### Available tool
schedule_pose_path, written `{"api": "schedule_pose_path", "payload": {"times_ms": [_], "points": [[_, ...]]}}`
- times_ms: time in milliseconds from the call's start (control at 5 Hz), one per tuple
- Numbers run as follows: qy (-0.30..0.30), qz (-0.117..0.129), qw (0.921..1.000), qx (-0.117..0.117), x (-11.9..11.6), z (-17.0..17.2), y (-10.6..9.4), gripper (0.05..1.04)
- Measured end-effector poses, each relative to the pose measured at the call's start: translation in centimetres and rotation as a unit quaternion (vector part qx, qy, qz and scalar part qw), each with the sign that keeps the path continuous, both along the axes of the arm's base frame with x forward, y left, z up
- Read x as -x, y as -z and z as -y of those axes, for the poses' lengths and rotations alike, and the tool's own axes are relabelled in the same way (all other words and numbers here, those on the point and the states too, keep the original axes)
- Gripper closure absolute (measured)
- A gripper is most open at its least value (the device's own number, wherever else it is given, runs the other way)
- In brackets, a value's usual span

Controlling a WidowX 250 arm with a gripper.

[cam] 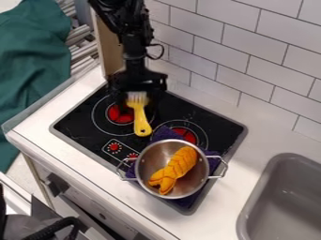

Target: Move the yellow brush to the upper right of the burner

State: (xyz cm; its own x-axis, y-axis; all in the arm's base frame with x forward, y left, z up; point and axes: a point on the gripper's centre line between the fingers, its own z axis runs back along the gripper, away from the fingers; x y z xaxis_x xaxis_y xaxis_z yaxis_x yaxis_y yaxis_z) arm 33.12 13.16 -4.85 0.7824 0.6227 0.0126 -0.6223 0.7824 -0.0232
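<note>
The yellow brush [141,123] is over the left part of the black stove top, its pale bristles toward the back and its handle pointing to the front. My gripper [136,85] hangs at the bristle end of the brush, above the back left of the stove. Whether it holds the brush cannot be made out against the black surface. The left burner [120,114] has a red centre and lies just left of the brush. Another burner [185,134] is to the right, partly covered by a purple cloth and a pot.
A metal pot [145,176] with an orange braided item [179,166] inside stands on the purple cloth [165,134] at the stove's front right. The grey sink [282,201] is at the lower right. A white tiled wall [251,42] runs behind the counter [254,145].
</note>
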Motion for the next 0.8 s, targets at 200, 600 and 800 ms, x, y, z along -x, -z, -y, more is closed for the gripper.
{"api": "schedule_pose_path", "payload": {"times_ms": [200,600,800], "points": [[0.01,-0.001,0.9999,-0.004,-0.16,-0.31,0.25,0.321],[0.036,-0.002,0.9993,-0.009,-0.06,-0.43,0.25,0.328],[0.081,0.015,0.9964,-0.02,0.27,-0.01,-0.41,0.328]]}}
